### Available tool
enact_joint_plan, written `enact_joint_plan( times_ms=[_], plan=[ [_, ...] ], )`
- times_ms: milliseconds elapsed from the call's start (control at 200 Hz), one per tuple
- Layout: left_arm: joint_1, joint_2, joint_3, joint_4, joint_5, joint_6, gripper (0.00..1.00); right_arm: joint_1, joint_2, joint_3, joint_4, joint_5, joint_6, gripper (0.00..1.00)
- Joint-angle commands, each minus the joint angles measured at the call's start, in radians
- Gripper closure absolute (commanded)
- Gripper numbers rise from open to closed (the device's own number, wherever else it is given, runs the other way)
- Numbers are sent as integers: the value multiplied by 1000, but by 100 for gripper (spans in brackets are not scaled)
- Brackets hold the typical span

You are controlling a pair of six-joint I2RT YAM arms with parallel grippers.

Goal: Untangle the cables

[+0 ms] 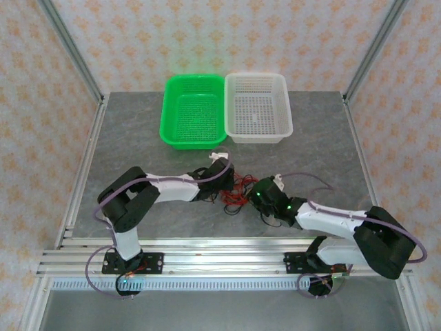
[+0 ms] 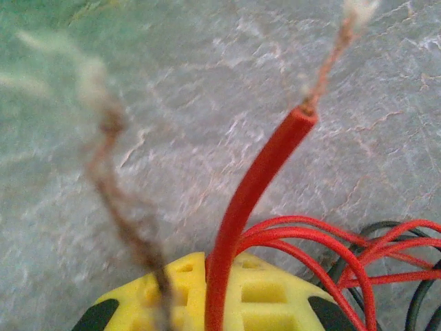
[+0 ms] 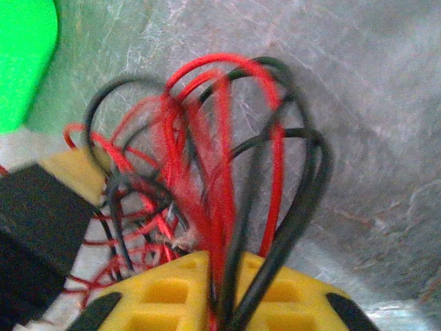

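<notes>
My left arm [image 1: 172, 185] and right arm [image 1: 331, 217] are white links between bulky black joints, each on a black base plate [image 1: 134, 262]. A purple-grey cable [image 1: 114, 189] loops along each arm. Small green lights [image 1: 259, 196] glow on my right wrist. My left pincer [image 2: 207, 265] and right pincer [image 3: 210, 265] have yellow fingers [image 2: 269, 289] with square pockets and black corners.

two baskets [image 1: 193, 117] [image 1: 256, 110], two arms [image 1: 172, 186] [image 1: 331, 217], one cable tangle [image 1: 238, 191]
</notes>
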State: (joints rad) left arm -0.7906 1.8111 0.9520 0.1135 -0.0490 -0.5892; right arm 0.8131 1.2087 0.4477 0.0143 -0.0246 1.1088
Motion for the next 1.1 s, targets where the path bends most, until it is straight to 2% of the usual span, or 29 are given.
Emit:
enact_joint_plan(
  times_ms=[0, 130, 185, 310, 460, 596, 776, 966, 1031, 1091],
  plan=[
    [14, 28, 80, -35, -69, 165, 100, 6, -23, 98, -288, 65, -254, 69],
    [13, 55, 140, -41, -82, 263, 100, -22, -17, 176, -415, 50, -395, 37],
    [13, 60, 157, -40, -85, 302, 100, -54, -12, 204, -449, 33, -432, 27],
    [14, 54, 168, -12, -78, 385, 100, -152, -19, 228, -453, -3, -511, 22],
    [14, 50, 167, 20, -60, 455, 100, -295, 18, 253, -374, -142, -643, 21],
    [13, 62, 176, 35, -42, 490, 100, -334, 109, 300, -322, -244, -738, 22],
    [13, 90, 201, 55, -19, 513, 100, -340, 230, 345, -289, -279, -765, 23],
    [14, 90, 196, 92, 1, 517, 100, -349, 330, 349, -235, -263, -735, 27],
    [13, 80, 189, 108, 7, 517, 100, -356, 358, 337, -202, -268, -720, 31],
    [13, 65, 183, 116, 11, 517, 100, -360, 381, 329, -173, -274, -708, 39]
  ],
)
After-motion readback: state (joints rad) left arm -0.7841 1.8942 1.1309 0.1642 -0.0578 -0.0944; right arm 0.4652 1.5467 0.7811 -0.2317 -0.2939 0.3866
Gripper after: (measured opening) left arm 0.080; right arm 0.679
